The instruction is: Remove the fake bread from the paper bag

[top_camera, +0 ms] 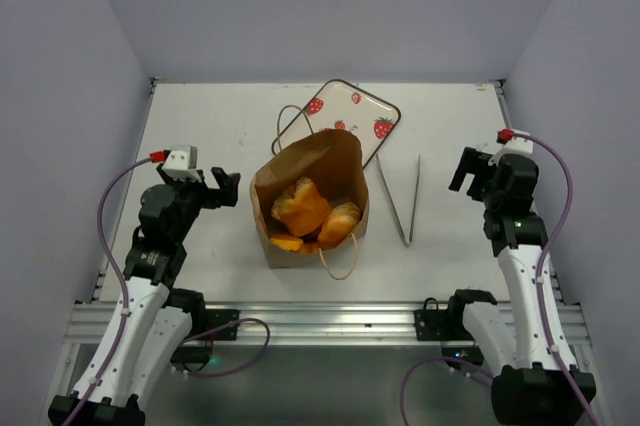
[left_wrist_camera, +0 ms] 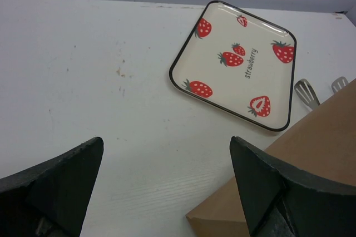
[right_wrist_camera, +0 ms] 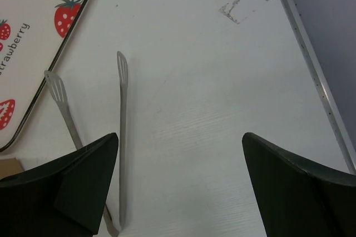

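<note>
We read only 1 word: "strawberry" (left_wrist_camera: 251, 63), printed on the white tray (left_wrist_camera: 261, 28) that lay on the desk. In the left wrist view it stood in small dark lower-case letters, slanted, running up the tray's face just right of the middle strawberry (left_wrist_camera: 231, 59) and above the halved strawberry (left_wrist_camera: 260, 105). In the right wrist view we met the same word on the tray's corner, below a whole red strawberry (right_wrist_camera: 68, 17). There its first letter lay at the picture's left edge, and we could not make it out fully. In the top view the tray's print was too small for us to read.
</note>
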Motion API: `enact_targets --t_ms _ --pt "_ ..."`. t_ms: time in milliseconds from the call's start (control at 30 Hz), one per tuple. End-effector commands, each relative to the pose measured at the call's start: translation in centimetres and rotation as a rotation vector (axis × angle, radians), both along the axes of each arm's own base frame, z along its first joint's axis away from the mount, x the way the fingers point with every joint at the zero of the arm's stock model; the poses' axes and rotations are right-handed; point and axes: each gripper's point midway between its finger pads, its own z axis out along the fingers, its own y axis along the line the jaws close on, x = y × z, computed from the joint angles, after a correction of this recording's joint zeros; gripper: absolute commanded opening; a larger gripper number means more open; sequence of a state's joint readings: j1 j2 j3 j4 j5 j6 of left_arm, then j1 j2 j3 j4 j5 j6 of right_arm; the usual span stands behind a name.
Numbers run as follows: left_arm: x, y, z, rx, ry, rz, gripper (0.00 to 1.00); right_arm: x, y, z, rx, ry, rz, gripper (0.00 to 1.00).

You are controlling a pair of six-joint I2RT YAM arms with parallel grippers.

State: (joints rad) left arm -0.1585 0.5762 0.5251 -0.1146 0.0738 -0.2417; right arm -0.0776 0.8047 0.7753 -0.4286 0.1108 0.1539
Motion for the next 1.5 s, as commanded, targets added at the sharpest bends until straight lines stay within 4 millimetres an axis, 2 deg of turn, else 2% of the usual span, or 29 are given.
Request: enact_targets --t_ms 0,300,400,433,467,567,667,700,767,800,833,867,967,1067,1133,1267,1467 --pt "0.5 0.1 1.5 0.015 -0.066 0.007 1.00 0.6 -0.2 2.4 0.007 -0.080 -0.014 0.99" --pt "0.5 0.1 1.4 0.014 -0.063 0.005 0.99 0.3 0.4 2.3 -0.031 -0.117 0.059 0.99" --pt "0.5 0.1 1.4 0.016 -0.063 0.006 1.00 0.0 2.8 0.5 -0.102 -0.127 0.275 0.99" --pt "0.5 0.2 1.5 0.016 -0.065 0.010 1.00 -0.5 4.5 1.2 -0.104 -0.175 0.386 0.99" --pt "0.5 0.3 1.5 0.010 -0.060 0.017 1.00 -0.7 5.2 0.7 -0.113 -0.178 0.442 0.99" --pt "0.3 0.9 1.4 -0.001 -0.039 0.057 1.00 -1.7 7.5 1.1 -0.111 -0.176 0.601 0.99" --pt "-0.2 0.9 2.0 -0.034 0.001 0.068 0.99 -2.3 7.9 0.2 -0.135 -0.140 0.658 0.99" --pt "-0.4 0.7 3.9 -0.051 -0.023 0.062 1.00 -2.5 8.1 0.0 -0.141 -0.130 0.682 0.99" --pt "-0.9 0.5 5.1 -0.082 -0.009 0.053 1.00 -3.2 8.8 -0.7 -0.156 -0.090 0.765 0.99" --pt "-1.3 0.1 7.8 -0.100 -0.054 0.031 1.00 -3.5 9.6 -0.5 -0.138 -0.095 0.812 0.99" --pt "-1.6 0.0 9.0 -0.113 -0.066 0.022 1.00 -3.8 9.9 -0.6 -0.131 -0.088 0.838 0.99" --pt "-2.1 -0.4 11.1 -0.139 -0.089 0.003 0.99 -4.0 10.1 -0.6 -0.133 -0.081 0.859 0.99" --pt "-3.0 -0.9 14.2 -0.184 -0.120 -0.027 0.99 -4.1 10.1 -0.4 -0.146 -0.091 0.869 0.99" --pt "-3.7 -2.3 15.6 -0.201 -0.110 -0.107 0.99 -4.4 10.3 -0.2 -0.155 -0.105 0.882 0.99" --pt "-4.5 -4.1 16.1 -0.206 -0.099 -0.226 0.99 -4.6 10.6 -0.3 -0.148 -0.106 0.902 0.99" --pt "-5.6 -8.2 16.3 -0.224 0.003 -0.497 0.88 -4.8 10.8 -0.2 -0.149 -0.112 0.918 0.99" --pt "-4.5 -9.4 13.9 -0.189 0.117 -0.581 0.84 -4.9 10.8 -0.1 -0.150 -0.115 0.918 0.99"
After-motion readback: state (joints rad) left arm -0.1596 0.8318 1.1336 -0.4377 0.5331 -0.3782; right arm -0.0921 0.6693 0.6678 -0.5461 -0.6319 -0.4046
